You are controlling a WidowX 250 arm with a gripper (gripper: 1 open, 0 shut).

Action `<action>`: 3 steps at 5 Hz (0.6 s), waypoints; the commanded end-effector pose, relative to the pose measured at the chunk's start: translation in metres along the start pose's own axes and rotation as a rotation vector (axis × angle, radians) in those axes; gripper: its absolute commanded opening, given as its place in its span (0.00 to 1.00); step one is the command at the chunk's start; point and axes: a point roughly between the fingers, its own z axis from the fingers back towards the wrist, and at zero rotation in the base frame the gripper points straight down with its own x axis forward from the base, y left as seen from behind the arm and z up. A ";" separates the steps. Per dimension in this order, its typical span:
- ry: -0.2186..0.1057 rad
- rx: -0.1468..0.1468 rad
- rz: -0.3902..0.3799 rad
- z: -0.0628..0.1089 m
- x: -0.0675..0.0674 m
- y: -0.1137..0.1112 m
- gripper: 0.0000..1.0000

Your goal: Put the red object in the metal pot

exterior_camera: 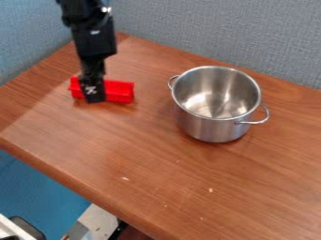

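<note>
Seen with twelve o'clock at the top of the view, the red block [119,92] lies on the wooden table [189,192] at about nine o'clock from the metal pot [216,108]. Its long side runs roughly from nine to three, and its right end stands apart from the pot, with bare wood between them. The dark gripper [90,97] reaches down from eleven o'clock, its tip in front of the block's left part and covering some of the red. Whether the jaws stand wide or narrow, and whether they touch the block, I cannot tell from this angle.

The pot is upright and open-topped, its inside bare, with one loop handle at ten o'clock on its rim and the other at four. Behind it, the table's far edge slants from eleven o'clock down toward two, along the grey-blue padded wall [226,33]; the pot keeps a strip of wood between itself and that edge. The near edge cuts diagonally from nine to six, with a blue surface [38,192] beyond it at eight. The widest free stretch of wood spreads from the pot toward five and seven o'clock.
</note>
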 end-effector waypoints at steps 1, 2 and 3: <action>-0.023 0.026 0.033 -0.001 -0.005 0.019 1.00; -0.026 0.007 0.046 -0.011 -0.007 0.023 1.00; -0.030 0.001 0.052 -0.017 -0.003 0.027 0.00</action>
